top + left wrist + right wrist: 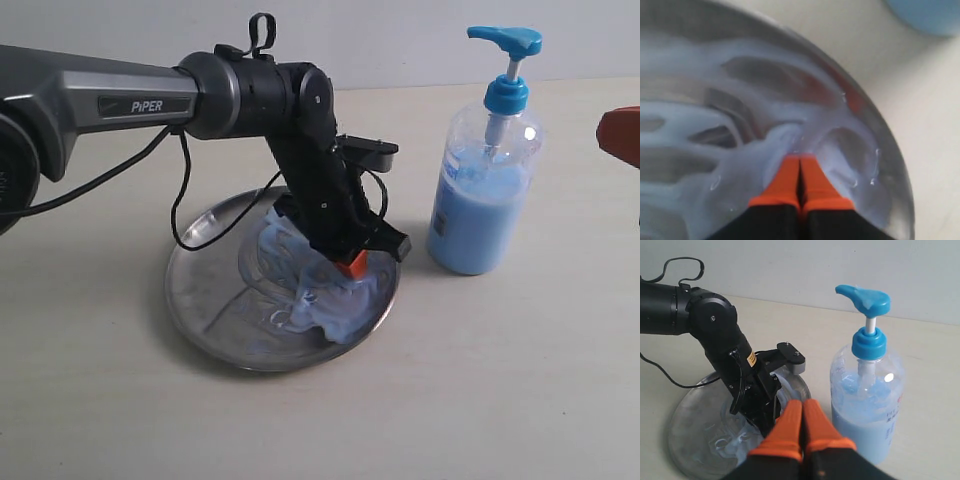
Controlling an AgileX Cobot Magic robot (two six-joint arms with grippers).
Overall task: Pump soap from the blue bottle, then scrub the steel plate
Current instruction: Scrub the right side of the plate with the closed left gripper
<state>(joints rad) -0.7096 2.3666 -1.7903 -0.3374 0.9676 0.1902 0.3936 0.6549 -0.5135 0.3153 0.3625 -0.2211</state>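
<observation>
**Left gripper (350,266) down in soap (325,305) on plate (200,290)**

The left arm (140,100) is extended in from the left, and the gripper is angled down onto the plate's right side. Its orange tip is set in the soap. Pale blue soap is smeared and heaped over the plate's right half. A black cable (178,205) is looped over the left rim. The bottle (480,200) is stood upright on the table (500,400), just right of the plate and apart from it, and is roughly two-thirds filled. An orange-red shape (620,138) is cut off at the right edge.
</observation>
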